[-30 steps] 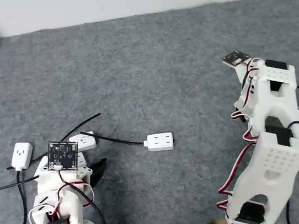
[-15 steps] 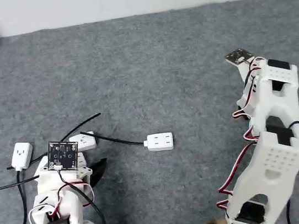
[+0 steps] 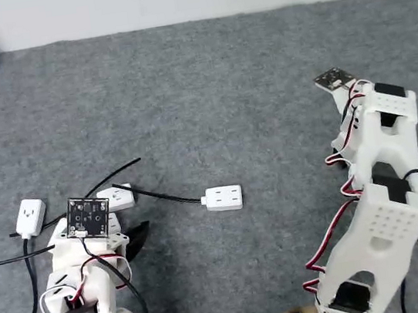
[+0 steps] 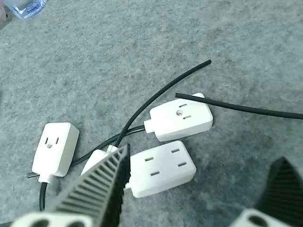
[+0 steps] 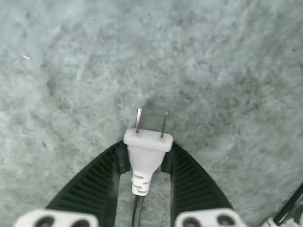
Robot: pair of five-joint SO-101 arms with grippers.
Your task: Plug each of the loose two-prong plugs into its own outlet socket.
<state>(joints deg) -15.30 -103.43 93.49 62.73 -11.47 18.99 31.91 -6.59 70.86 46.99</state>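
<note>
Right claw (image 5: 147,161) was clenched on a white two-prong plug (image 5: 147,142), with the prongs pointing away from the wrist over the grey worktop (image 5: 227,61). We could not tell whether the prongs touched it. Left claw (image 4: 201,165) stood released above four white outlet sockets (image 4: 161,168) lying close together among black cords (image 4: 161,90). A fifth socket (image 3: 222,197) lay apart, between the two arms.

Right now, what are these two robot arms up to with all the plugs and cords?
The right arm has its jaws shut on a white two-prong plug, prongs pointing out over the grey mat. The left arm holds its jaws open above a cluster of white outlet sockets with black cords. Another socket lies apart, mid-table. The held plug is not yet in any socket.
</note>
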